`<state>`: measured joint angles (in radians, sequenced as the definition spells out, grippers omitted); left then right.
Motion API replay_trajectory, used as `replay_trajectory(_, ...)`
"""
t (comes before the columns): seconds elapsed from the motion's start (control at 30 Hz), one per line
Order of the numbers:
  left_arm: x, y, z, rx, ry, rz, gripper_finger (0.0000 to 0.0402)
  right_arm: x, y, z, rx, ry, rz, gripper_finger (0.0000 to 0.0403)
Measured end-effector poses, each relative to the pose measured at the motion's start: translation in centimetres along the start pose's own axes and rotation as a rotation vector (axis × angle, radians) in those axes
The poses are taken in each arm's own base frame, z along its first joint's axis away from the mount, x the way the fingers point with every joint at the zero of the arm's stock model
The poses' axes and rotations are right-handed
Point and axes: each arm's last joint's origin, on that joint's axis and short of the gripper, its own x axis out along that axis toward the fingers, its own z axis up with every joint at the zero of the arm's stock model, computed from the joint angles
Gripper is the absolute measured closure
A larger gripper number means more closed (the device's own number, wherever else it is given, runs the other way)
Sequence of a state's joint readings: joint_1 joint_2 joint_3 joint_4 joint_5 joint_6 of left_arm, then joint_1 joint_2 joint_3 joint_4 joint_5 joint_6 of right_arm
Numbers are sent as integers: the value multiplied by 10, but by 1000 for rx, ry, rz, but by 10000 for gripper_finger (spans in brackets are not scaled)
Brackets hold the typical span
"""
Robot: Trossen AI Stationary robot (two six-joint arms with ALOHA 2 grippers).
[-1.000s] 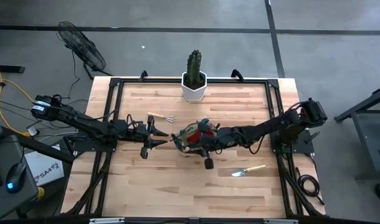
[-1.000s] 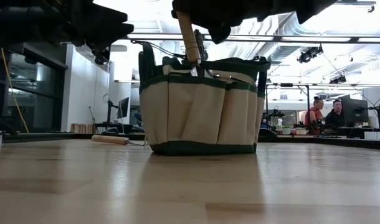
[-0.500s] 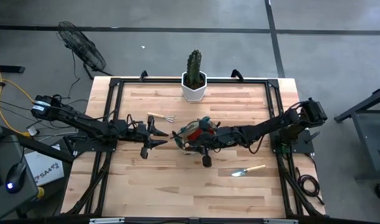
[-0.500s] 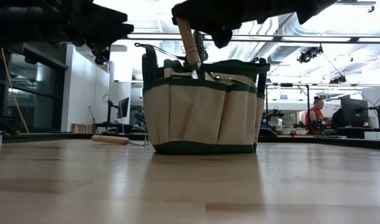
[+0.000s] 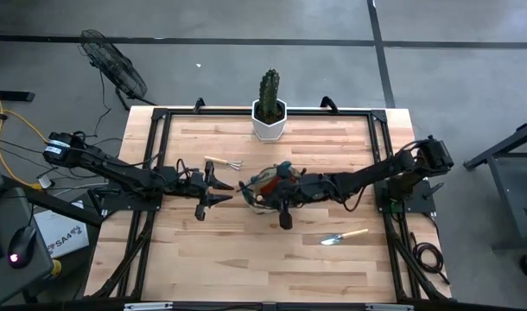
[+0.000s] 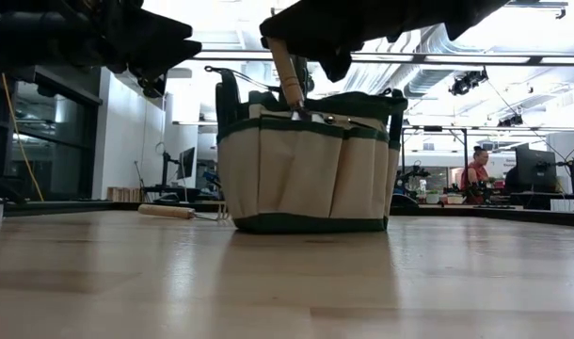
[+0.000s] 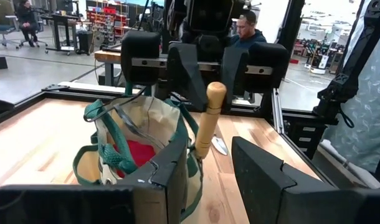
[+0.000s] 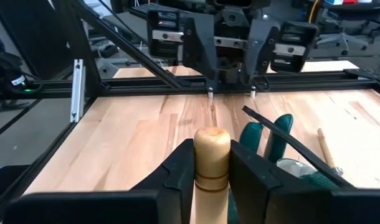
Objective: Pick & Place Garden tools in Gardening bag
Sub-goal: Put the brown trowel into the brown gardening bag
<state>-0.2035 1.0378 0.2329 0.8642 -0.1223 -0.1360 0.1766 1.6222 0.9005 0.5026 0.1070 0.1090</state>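
**A:** Where does the job stand?

**B:** Partway. The gardening bag (image 5: 265,187) sits at the centre of the high view, upright on the table (image 5: 246,259). Something red (image 7: 135,152), likely the glove, already lies inside it.

**A:** And the arms?

**B:** The right gripper (image 8: 212,163) hangs over the bag's near rim with its fingers pressed to both sides of a trowel's wooden handle (image 8: 212,155), which stands upright, blade down in the bag. I'd say that tool is nearly placed, not yet let go. The left gripper (image 5: 205,194) waits just left of the bag, its fingers partly apart and holding nothing.

**A:** What's left out?

**B:** The mini rake (image 5: 222,163) lies up and left of the bag, and a second trowel (image 5: 344,235) lies at lower right. Both need picking. I can't spot the shears.
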Motion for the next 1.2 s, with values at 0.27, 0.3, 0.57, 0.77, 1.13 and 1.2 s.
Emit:
replay_trajectory(0.27,0,0,0,0,0,1,278,0,-1,0,0,-1,-20,247)
replay_trajectory(0.3,0,0,0,0,0,1,278,0,-2,0,0,-2,-24,238)
replay_trajectory(0.57,0,0,0,-1,0,1,278,0,-2,0,0,-3,-25,204)
replay_trajectory(0.77,0,0,0,-1,0,5,278,-2,-2,0,-5,15,-27,205)
replay_trajectory(1.13,0,0,0,-3,4,4,278,-25,-3,14,-14,89,-37,206)
replay_trajectory(1.2,0,0,-1,-3,7,5,278,-28,-3,13,-15,121,-42,206)
